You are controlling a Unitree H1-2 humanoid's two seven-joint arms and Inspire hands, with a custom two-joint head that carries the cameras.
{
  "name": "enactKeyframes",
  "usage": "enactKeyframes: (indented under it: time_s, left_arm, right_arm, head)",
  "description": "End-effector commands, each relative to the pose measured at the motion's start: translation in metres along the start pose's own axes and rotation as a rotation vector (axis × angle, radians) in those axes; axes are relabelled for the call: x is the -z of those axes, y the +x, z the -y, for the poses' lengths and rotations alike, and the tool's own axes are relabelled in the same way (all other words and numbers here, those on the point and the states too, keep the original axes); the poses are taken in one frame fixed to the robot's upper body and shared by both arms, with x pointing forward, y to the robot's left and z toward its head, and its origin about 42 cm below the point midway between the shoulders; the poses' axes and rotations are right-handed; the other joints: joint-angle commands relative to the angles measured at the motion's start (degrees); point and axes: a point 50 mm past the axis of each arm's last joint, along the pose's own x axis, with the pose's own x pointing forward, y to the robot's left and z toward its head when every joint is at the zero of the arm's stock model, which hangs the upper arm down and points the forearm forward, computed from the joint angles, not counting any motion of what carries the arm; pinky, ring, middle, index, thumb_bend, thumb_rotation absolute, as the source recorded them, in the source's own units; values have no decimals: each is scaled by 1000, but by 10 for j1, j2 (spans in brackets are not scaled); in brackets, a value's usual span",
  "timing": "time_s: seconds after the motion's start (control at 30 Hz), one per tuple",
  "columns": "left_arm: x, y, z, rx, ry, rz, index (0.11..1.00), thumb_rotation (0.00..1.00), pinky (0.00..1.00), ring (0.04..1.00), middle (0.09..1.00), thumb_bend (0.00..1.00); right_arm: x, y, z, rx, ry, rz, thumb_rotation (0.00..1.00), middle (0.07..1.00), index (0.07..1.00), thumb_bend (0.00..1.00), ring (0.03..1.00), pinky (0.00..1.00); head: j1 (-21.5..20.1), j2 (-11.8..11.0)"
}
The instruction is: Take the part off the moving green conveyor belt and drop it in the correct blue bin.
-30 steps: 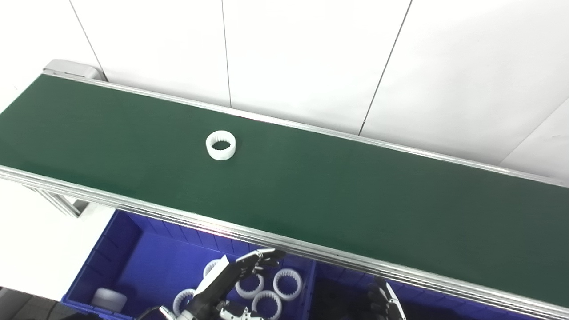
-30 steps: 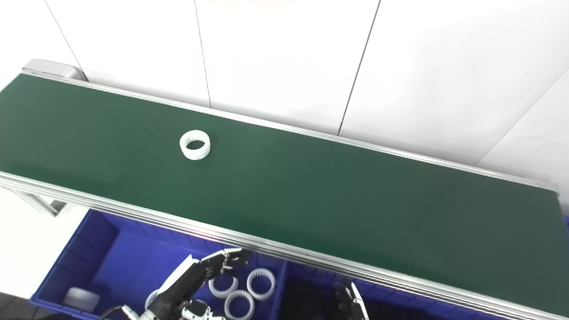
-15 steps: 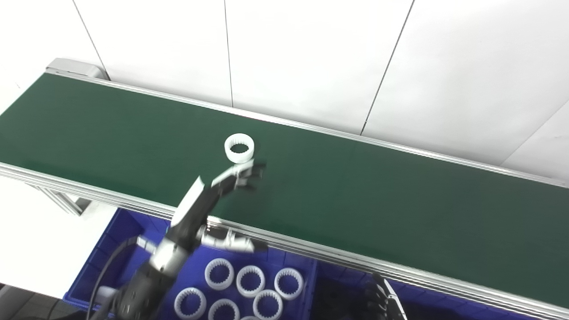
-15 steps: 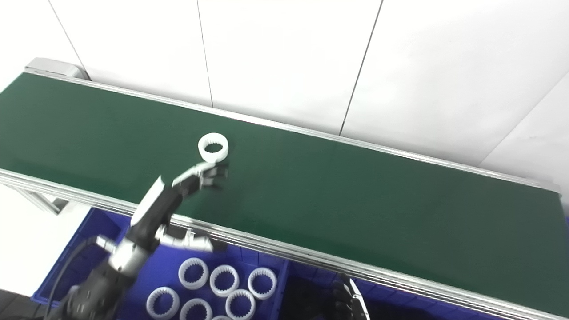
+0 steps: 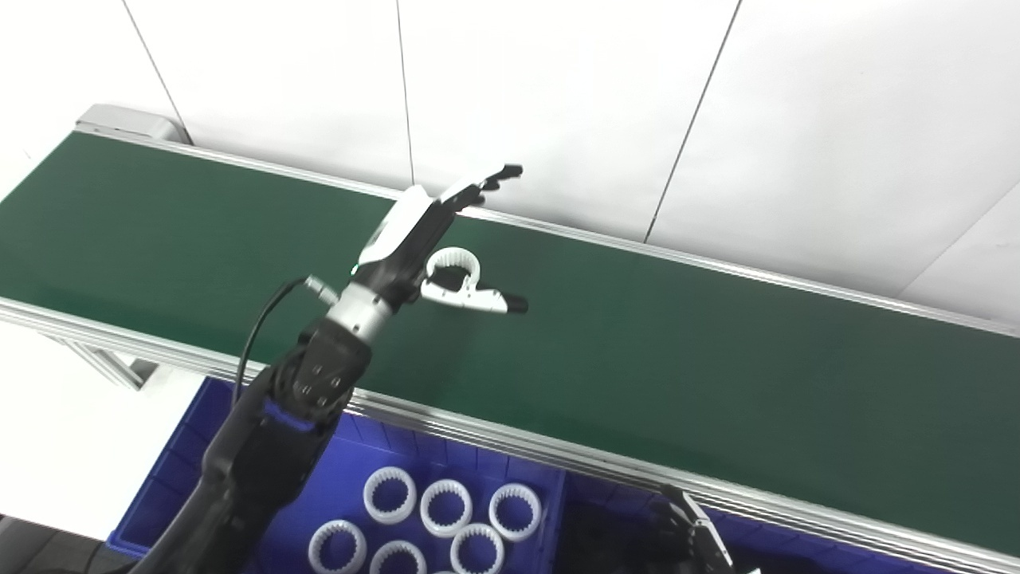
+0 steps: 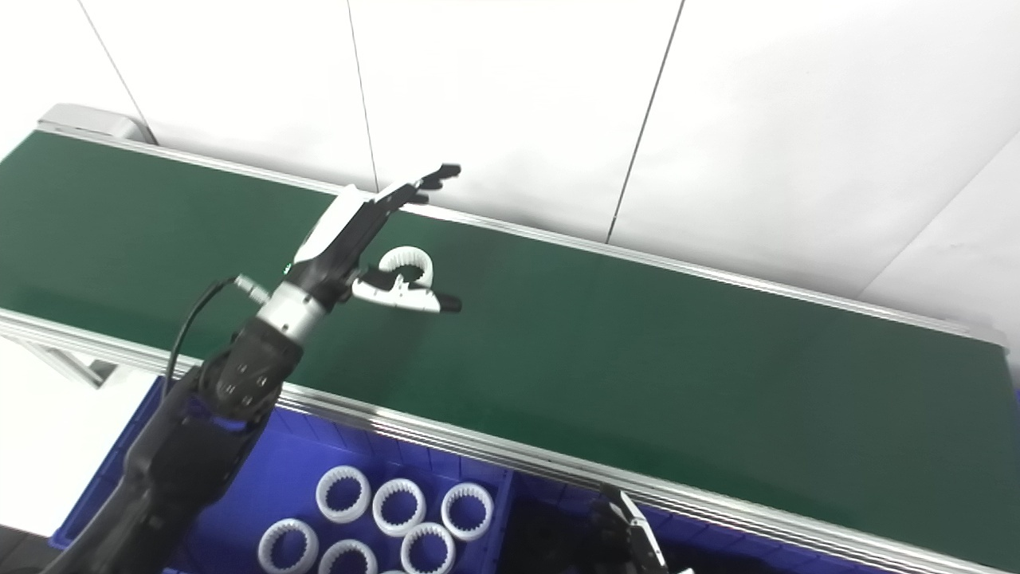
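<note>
A white toothed ring (image 5: 456, 261) lies on the green conveyor belt (image 5: 677, 359), left of the middle. My left hand (image 5: 422, 231) is open above the belt, fingers stretched past the ring toward the far rail and thumb (image 5: 478, 300) spread out in front of it. The hand partly hides the ring, which sits between fingers and thumb; the same shows in the right eye view (image 6: 410, 261). My right hand (image 5: 693, 538) shows only as dark fingertips at the bottom edge, below the belt; its state is unclear.
A blue bin (image 5: 179, 478) under the belt's near rail holds several white toothed rings (image 5: 446, 506). A second, darker bin compartment (image 5: 606, 526) lies to its right. White wall panels stand behind the belt.
My left hand has risen from the bin, reached across the belt and opened wide over the ring. The ring has travelled to the right along the belt. The right hand has stayed low.
</note>
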Motion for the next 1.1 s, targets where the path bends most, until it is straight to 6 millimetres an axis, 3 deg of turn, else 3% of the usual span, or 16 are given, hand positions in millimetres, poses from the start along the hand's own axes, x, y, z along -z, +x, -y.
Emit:
enactKeyframes:
  time_s: [0.0,0.17,0.4,0.7,0.87,0.97,1.07]
  left_arm:
    - [-6,19,-7,-29,54,20,879,326,805,878,907,738]
    - [6,40,-1,7,162,-28,892,316,821,884,926,772]
    - [26,58,12,69,340,-76,909,327,989,946,962,834]
    - [36,56,37,168,394,-137,883,320,1000,959,961,898]
    - [40,52,53,221,379,-159,884,277,1000,944,944,874]
    - [41,50,61,240,355,-153,870,236,963,893,905,862]
    - [40,46,69,253,316,-157,760,44,674,733,784,797]
  right_arm:
    - [-11,1,1,27,44,76,377,782,841,949,753,738]
    - [-12,3,0,34,34,90,369,772,837,949,746,728]
    - [-13,3,-1,40,44,95,364,772,842,953,750,741]
    - [-15,1,-3,53,49,100,377,775,843,956,748,746]
    - [-15,0,-2,56,45,102,380,776,844,955,749,748]
    - [-15,0,-2,62,43,102,387,777,846,955,744,736]
    - [-15,-1,-1,66,38,104,398,772,841,969,735,722]
  head:
    - [0,0]
    - [-1,-2]
    - [-4,-1]
    - [-6,2]
    - [-6,3]
    - [-6,5]
    - [-5,6]
